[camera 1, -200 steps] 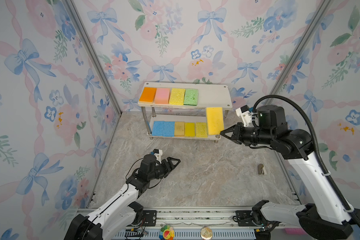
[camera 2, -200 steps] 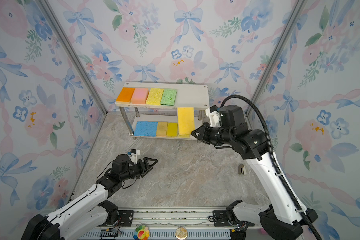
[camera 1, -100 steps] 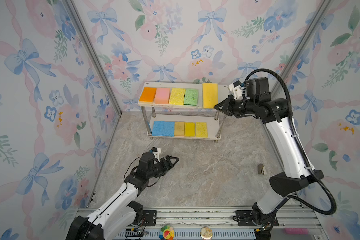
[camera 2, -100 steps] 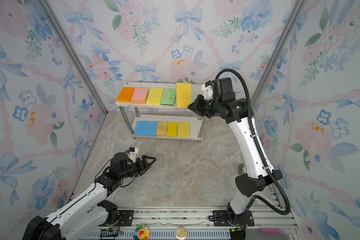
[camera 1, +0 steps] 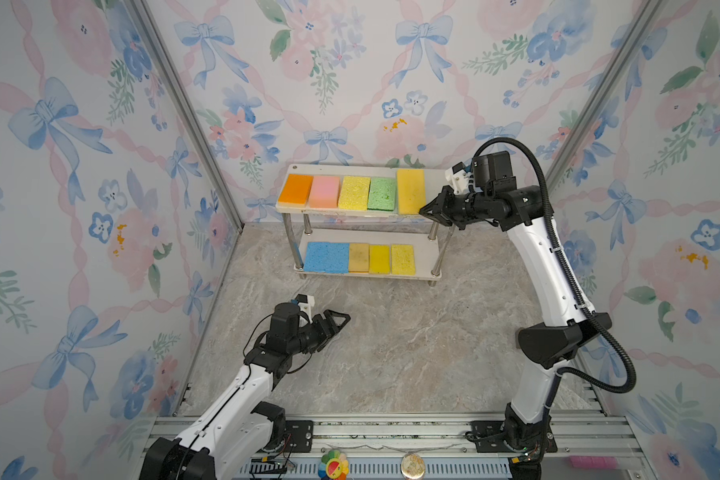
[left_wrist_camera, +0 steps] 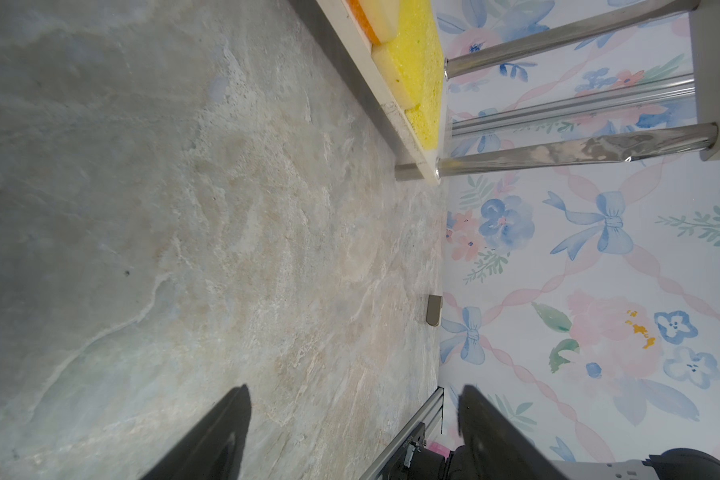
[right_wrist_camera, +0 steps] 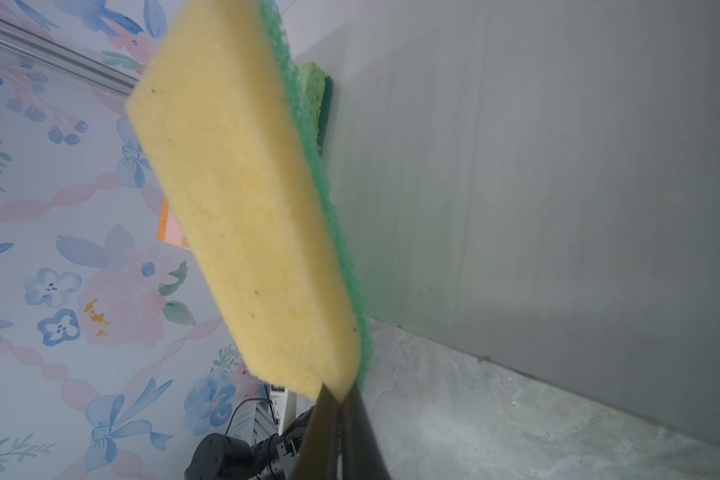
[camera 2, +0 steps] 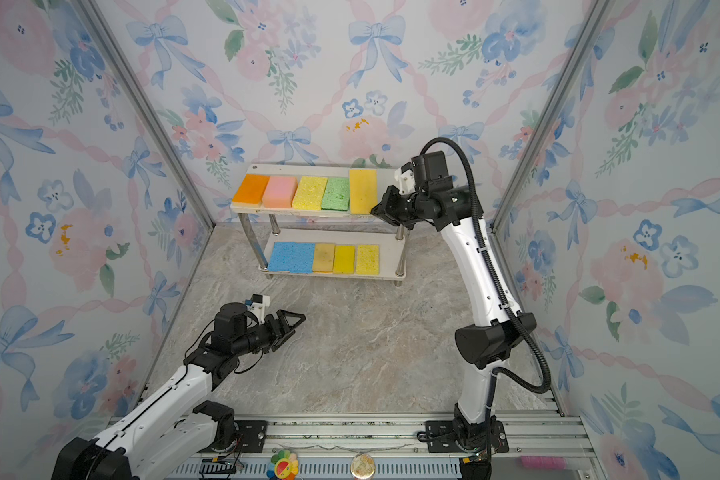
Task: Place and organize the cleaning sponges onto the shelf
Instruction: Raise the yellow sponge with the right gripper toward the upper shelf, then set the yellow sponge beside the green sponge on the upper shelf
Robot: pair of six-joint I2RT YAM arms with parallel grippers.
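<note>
Change: yellow sponge (camera 1: 410, 191) has moved level from in front of the shelf to over its top board, beside the green sponge (camera 1: 381, 193).
Right gripper (camera 1: 427, 210): is pinching its corner tight.
Left gripper (camera 1: 339, 326): is hovering wide, empty.
Meaning: probably the last sponge; it is only awaiting release.

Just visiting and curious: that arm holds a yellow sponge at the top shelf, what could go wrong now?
The right gripper pinches the yellow sponge by one corner, so it could swing or slip. Its near end reaches the front edge of the top board; released there, it might tip off. It may nudge the green sponge beside it.
</note>
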